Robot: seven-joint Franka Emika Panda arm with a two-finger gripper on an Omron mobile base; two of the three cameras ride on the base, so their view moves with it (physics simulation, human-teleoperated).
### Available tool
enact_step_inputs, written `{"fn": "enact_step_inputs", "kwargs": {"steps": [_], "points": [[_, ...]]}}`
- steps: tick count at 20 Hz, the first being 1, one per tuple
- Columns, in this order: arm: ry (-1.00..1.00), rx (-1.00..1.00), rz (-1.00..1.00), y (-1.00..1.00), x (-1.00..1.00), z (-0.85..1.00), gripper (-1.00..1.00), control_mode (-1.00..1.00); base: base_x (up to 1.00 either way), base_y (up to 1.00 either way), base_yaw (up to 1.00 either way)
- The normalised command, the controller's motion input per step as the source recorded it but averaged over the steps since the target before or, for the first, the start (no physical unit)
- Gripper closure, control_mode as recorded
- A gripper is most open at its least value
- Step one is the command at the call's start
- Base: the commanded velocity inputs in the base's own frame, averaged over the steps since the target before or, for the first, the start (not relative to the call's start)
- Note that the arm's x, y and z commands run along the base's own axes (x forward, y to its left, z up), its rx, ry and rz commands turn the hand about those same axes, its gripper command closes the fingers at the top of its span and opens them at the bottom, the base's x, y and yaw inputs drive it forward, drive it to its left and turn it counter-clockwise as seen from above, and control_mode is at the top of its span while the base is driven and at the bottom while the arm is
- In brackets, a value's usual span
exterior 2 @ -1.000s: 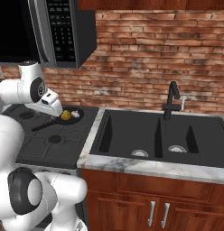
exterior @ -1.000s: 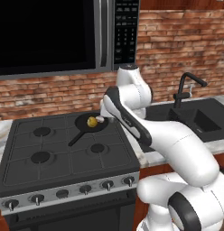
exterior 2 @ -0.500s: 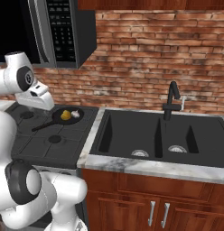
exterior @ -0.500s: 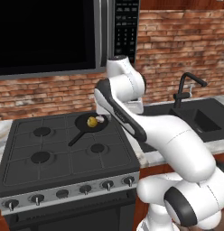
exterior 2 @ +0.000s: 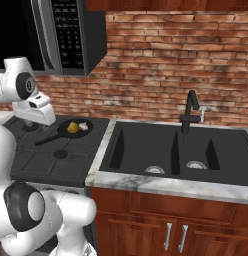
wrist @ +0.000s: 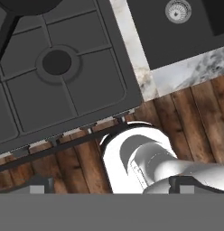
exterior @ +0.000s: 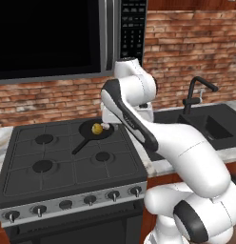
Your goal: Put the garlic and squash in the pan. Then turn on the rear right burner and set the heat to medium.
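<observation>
A simulated kitchen with a red brick wall; a black gas stove [exterior: 67, 162] sits under a black microwave [exterior: 53, 38], with a dark double sink [exterior 2: 166, 150] set in a marble counter [exterior 2: 161, 186] beside it. A black frying pan [exterior: 91, 132] rests on the rear right burner, its long handle [exterior: 79, 146] pointing toward 7 o'clock in the left base view; the burner cap itself is hidden under the pan. Inside the pan lie the yellow squash [exterior: 96, 128] and, touching it at its 3 o'clock side, the small whitish garlic [exterior: 105, 127]; in the right base view the squash [exterior 2: 72, 127] sits left of the garlic [exterior 2: 83, 126]. The front right burner [exterior: 103, 156] is bare, at 6 o'clock from the pan. A row of knobs [exterior: 113, 194] lines the stove's front edge. The white arm curves up over the stove's right side; its hand hangs above the stove's front edge, raised clear of it. The tool [wrist: 112, 185] is released, jaws spread wide and grasping nothing; its dark fingertips [wrist: 39, 182] show at the bottom corners of the hand view, looking down on the stove front, a burner [wrist: 56, 62], and a sink drain [wrist: 178, 10] at 1 o'clock.
</observation>
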Motion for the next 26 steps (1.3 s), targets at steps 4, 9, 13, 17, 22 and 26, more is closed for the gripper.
{"fn": "enact_step_inputs", "kwargs": {"steps": [4,9,13,17,22,26], "points": [[-0.01,0.13,0.00,-0.01,-0.43,-0.07,-1.00,-1.00,0.00,0.00,0.00],[-0.10,0.09,0.00,0.00,-0.05,-0.01,-1.00,-1.00,0.00,0.00,0.00],[-0.11,0.00,0.00,-0.06,0.00,-0.02,-1.00,-1.00,0.00,0.00,0.00],[-0.01,-0.02,0.01,-0.24,-0.01,-0.06,-1.00,-1.00,0.00,0.00,0.00],[0.00,-0.02,0.09,-0.21,0.00,-0.37,-1.00,-1.00,0.00,0.00,0.00],[0.00,0.00,0.14,-0.08,0.00,-0.70,-1.00,-1.00,0.00,0.00,0.00]]}}
